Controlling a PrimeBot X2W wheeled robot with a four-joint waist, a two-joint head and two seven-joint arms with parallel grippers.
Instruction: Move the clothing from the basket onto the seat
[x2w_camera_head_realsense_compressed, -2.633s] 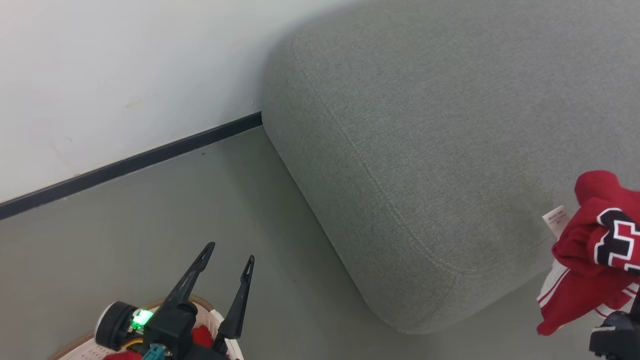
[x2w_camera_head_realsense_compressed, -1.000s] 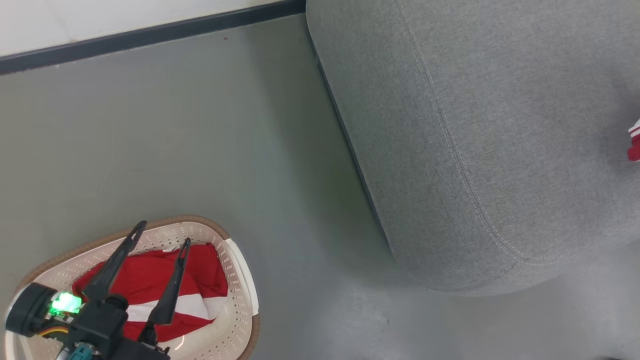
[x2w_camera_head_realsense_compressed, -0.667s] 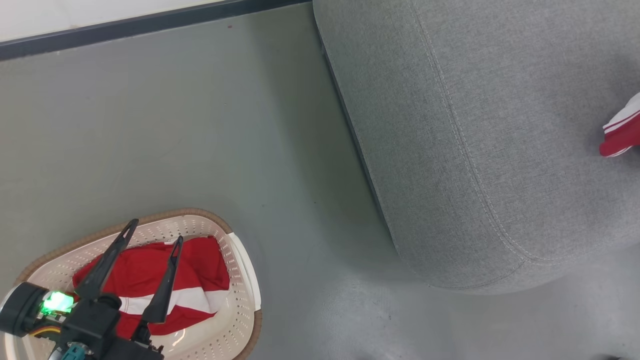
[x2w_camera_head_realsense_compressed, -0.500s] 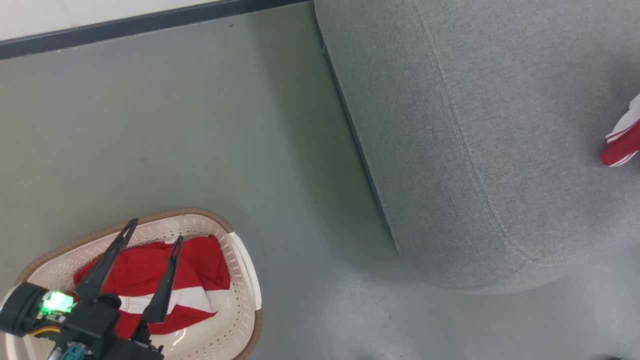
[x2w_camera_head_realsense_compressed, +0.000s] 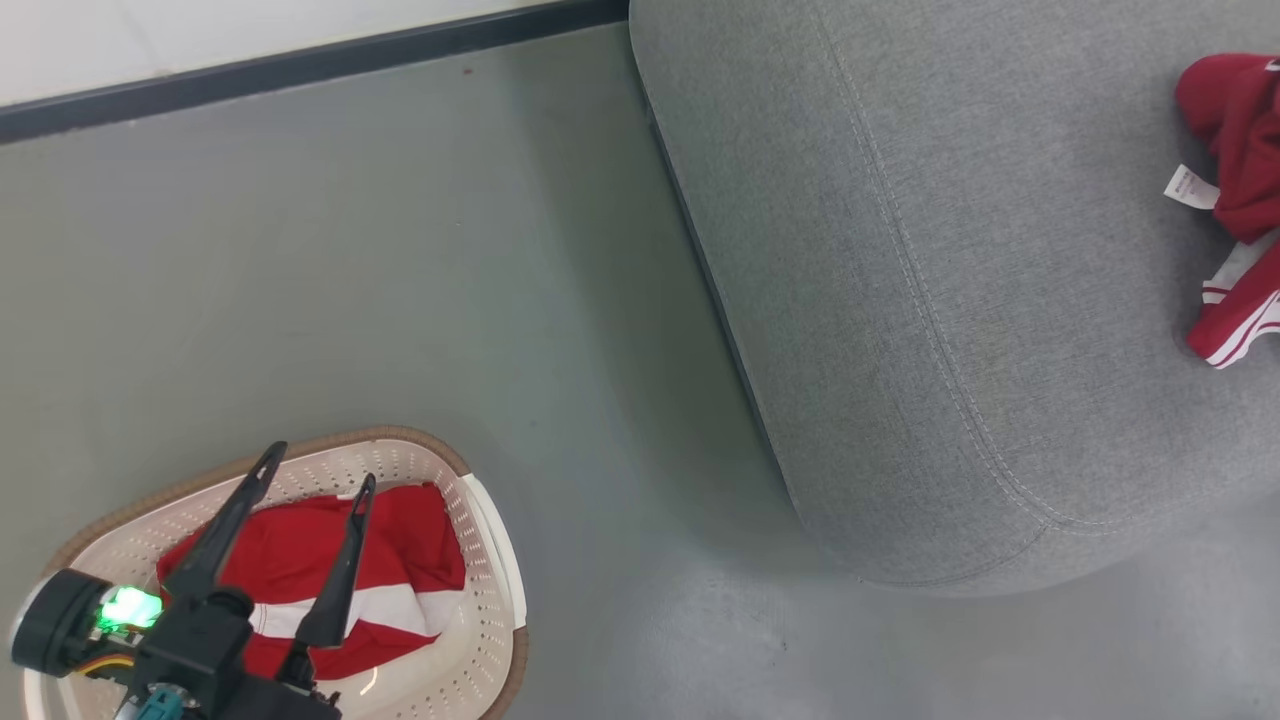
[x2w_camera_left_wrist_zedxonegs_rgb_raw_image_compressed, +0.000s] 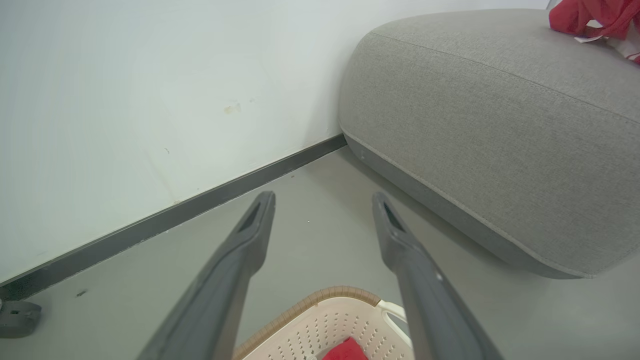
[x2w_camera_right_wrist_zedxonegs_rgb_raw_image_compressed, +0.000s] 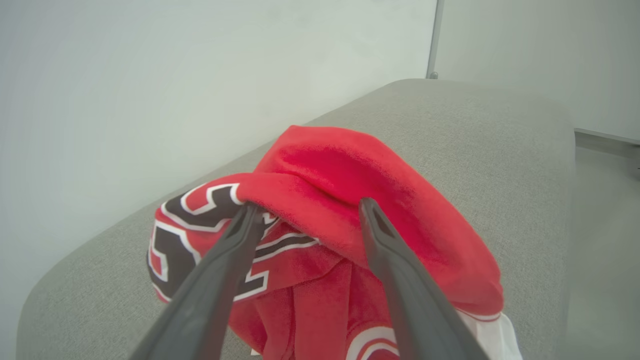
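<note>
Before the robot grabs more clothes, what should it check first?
1. Left gripper open above the basket: ok.
2. Red striped garment lying in the basket, ready to pick: ok.
3. Lettered garment resting on the seat: ok.
4. Right gripper open, fingers spread: ok.
5. Lettered garment free of that gripper: cannot tell; the tips overlap the cloth.

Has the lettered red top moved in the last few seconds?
Yes. The red top hung off the seat at its front corner, over the floor; now it rests on top, past the seam.
</note>
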